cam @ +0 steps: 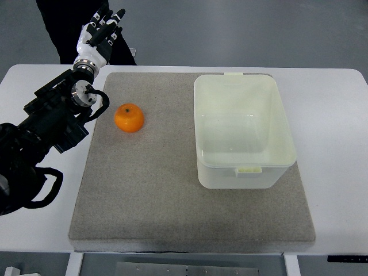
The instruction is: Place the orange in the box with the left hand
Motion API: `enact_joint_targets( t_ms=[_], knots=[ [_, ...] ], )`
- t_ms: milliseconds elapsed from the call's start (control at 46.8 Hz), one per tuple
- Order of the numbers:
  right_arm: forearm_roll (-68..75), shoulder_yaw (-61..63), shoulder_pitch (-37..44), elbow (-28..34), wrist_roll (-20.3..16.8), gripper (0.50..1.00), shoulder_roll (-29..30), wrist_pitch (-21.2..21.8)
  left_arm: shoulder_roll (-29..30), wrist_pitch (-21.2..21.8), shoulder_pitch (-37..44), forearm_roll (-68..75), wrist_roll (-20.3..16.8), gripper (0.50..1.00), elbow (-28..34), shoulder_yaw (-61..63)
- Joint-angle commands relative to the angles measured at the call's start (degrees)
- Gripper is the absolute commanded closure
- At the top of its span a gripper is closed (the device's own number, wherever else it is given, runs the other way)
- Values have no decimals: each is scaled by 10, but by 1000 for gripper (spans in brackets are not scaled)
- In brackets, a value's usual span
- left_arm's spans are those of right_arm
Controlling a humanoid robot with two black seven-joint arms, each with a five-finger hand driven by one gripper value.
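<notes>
Top view: round orange fruit with a dark stem dimple (129,118) sits on the grey felt mat (172,195), left part, well apart from the translucent pale-yellow rectangular plastic box (244,170) on the mat's right. Box open-topped, nothing inside. Left hand (102,33), black and white, raised beyond the white table (333,144) far edge; fingers loosely spread, holding nothing. Dark-clothed person (66,23) behind it
</notes>
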Motion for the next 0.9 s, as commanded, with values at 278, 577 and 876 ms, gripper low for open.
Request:
enact_joint_targets(
  t_ms=[278,577,876],
  knots=[
    [0,0,0,0,0,556,0,0,1,0,-1,-2,-5,576,0,0],
    [0,0,-1,0,0,556,0,0,0,0,0,-2,-5,542,-1,0],
    [0,0,-1,0,0,556,0,0,0,0,1,-3,-5,510,-1,0]
  ],
)
